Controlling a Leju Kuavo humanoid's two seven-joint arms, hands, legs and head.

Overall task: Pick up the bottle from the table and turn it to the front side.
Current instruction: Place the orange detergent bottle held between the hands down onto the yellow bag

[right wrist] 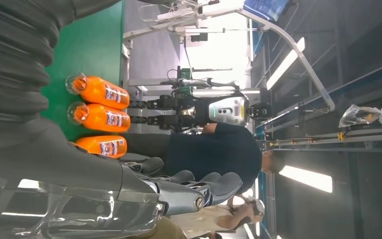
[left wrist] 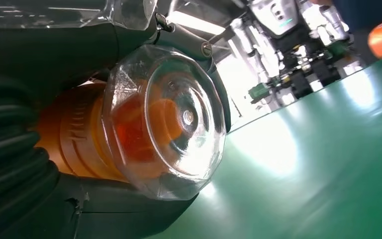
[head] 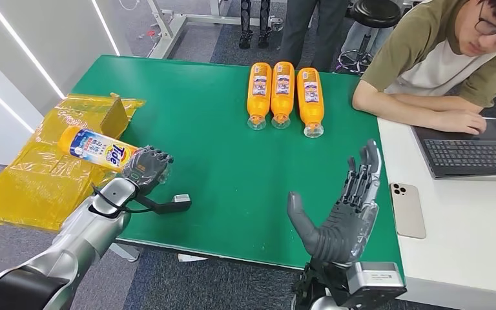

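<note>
From the head view, the left hand (head: 147, 166) is gripping a yellow bottle (head: 97, 148) by its cap end over the green table's (head: 213, 135) left side, while the right hand (head: 345, 210) is hovering with fingers spread, holding nothing. Three orange bottles (head: 283, 94) are lying side by side. In the left wrist view, the bottle's clear cap (left wrist: 164, 122) is sitting within the hand's grasp. In the right wrist view, the fingers (right wrist: 199, 186) are extending apart.

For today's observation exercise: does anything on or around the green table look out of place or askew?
Yes. The yellow-orange Tide bottle, gripped at its clear cap end by the left hand, is at the green table's left side over crumpled yellow plastic bags, unlike the three orange bottles lying in a neat row.
</note>
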